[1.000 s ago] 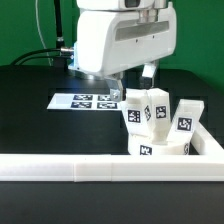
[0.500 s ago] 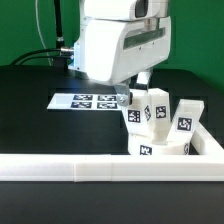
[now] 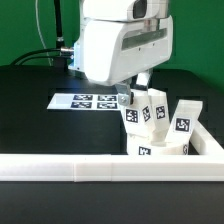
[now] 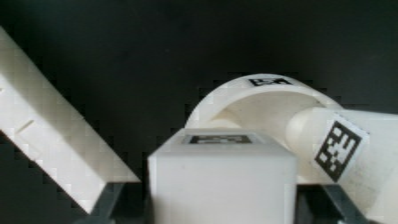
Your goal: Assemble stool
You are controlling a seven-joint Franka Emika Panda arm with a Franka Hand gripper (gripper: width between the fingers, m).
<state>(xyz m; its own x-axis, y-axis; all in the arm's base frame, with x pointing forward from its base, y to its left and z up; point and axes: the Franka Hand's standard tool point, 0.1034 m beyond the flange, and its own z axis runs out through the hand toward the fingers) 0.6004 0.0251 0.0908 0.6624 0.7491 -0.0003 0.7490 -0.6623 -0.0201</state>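
The white round seat [image 3: 165, 149] lies in the corner of the rail, and three blocky tagged legs stand at it. My gripper [image 3: 133, 97] is down over the leg nearest the exterior view's left [image 3: 130, 113]. In the wrist view that leg [image 4: 217, 165] fills the space between my dark fingers [image 4: 121, 206], which press on both its sides. My gripper [image 4: 217, 205] is shut on it. Beyond it are the seat's curved rim [image 4: 267, 98] and another leg [image 4: 347, 145] with a tag. Two more legs [image 3: 156, 108] [image 3: 186, 118] stand to the exterior view's right.
The long white L-shaped rail [image 3: 100, 168] runs across the front and turns back at the exterior view's right; it also shows in the wrist view [image 4: 54, 135]. The marker board [image 3: 85, 101] lies on the black table behind the legs. Cables hang at the back.
The arm has come down a little over the legs. The gripped leg has shifted slightly to the exterior view's left.
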